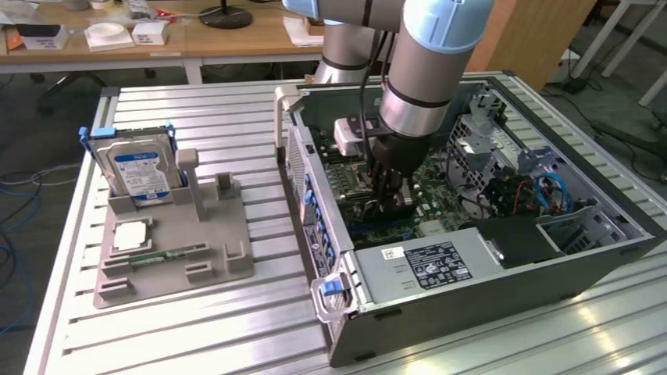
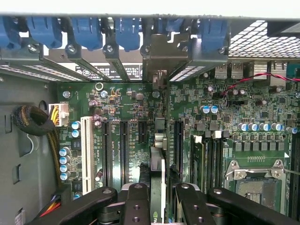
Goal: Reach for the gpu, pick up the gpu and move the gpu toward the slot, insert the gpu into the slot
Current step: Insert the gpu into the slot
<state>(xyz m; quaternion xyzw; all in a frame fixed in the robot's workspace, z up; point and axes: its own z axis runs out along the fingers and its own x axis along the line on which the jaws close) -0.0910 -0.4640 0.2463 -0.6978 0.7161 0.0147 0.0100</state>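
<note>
Inside the open computer case [image 1: 344,312], my gripper [image 1: 388,199] reaches down to the motherboard [image 2: 234,108]. In the wrist view the gpu [image 2: 159,161] is seen edge-on as a thin dark card, and my gripper [image 2: 161,199] is shut on it with a black finger [image 2: 138,204] on either side. Its pale metal bracket [image 2: 161,58] stands against the case's rear wall under the blue clips. The card runs between two long black slots [image 2: 124,150], and the slot below it is hidden by the card. I cannot tell whether the card is seated.
Outside the case, a grey fixture [image 1: 224,269] holds a silver hard drive [image 1: 140,168] with a blue label and a green memory stick [image 1: 172,254]. Case walls, a power supply [image 1: 427,266], a cable bundle [image 2: 33,119] and the CPU socket [image 2: 255,183] crowd the gripper.
</note>
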